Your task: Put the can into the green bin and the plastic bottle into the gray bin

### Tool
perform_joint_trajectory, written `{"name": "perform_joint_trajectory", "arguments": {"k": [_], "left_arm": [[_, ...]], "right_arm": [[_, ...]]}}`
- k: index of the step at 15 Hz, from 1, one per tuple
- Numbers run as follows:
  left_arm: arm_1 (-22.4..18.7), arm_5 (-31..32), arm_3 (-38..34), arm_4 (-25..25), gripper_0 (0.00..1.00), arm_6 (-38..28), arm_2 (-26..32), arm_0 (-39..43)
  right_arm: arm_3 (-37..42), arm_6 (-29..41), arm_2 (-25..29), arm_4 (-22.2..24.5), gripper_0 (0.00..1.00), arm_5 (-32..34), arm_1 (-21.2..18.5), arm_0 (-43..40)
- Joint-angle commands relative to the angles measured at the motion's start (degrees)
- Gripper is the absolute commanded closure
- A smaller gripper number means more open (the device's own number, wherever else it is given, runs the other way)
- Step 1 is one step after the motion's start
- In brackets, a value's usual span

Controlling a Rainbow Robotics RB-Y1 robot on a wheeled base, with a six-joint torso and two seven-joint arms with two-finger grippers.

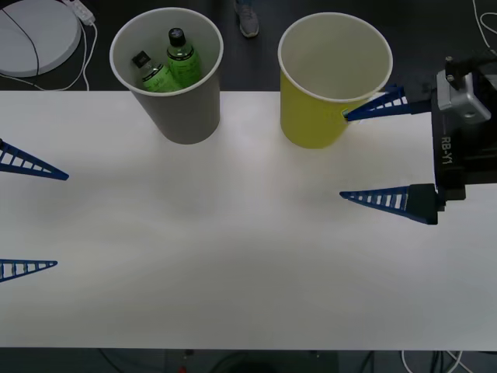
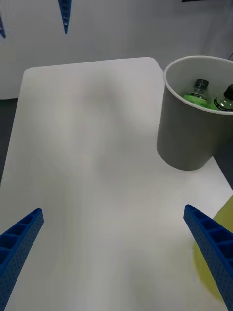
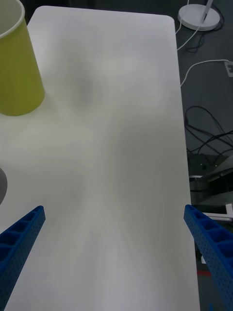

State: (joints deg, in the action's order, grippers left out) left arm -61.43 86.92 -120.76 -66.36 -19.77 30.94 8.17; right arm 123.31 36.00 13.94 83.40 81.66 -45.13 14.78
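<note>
Green plastic bottle (image 1: 181, 56), black cap

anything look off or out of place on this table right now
Nothing is spilled or tipped. Both the gray tapered bin and the yellow-green tapered bin stand upright. One oddity: the gray bin holds two green plastic bottles, while the yellow-green bin shows a pale inside with no can visible. Both grippers, left and right, are open and hold nothing.
</note>
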Motion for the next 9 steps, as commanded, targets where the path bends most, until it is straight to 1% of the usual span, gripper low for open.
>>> {"name": "perform_joint_trajectory", "arguments": {"k": [1,3,4,7,9], "left_arm": [[0.0,0.0,0.0,0.0,0.0,0.0,0.0,0.0],[0.0,0.0,0.0,0.0,0.0,0.0,0.0,0.0],[0.0,0.0,0.0,0.0,0.0,0.0,0.0,0.0],[0.0,0.0,0.0,0.0,0.0,0.0,0.0,0.0],[0.0,0.0,0.0,0.0,0.0,0.0,0.0,0.0]], "right_arm": [[0.0,-3.8,0.5,-6.9,0.0,-4.1,-6.9,-4.4],[-0.3,-6.8,0.7,-11.3,0.0,-6.9,-11.3,-7.8],[-0.9,-8.8,0.9,-13.3,0.0,-7.5,-12.6,-9.1],[-3.2,-13.9,1.7,-17.5,0.0,-7.5,-15.3,-11.8],[-4.2,-16.3,2.5,-19.5,0.0,-7.5,-17.0,-13.7]]}}
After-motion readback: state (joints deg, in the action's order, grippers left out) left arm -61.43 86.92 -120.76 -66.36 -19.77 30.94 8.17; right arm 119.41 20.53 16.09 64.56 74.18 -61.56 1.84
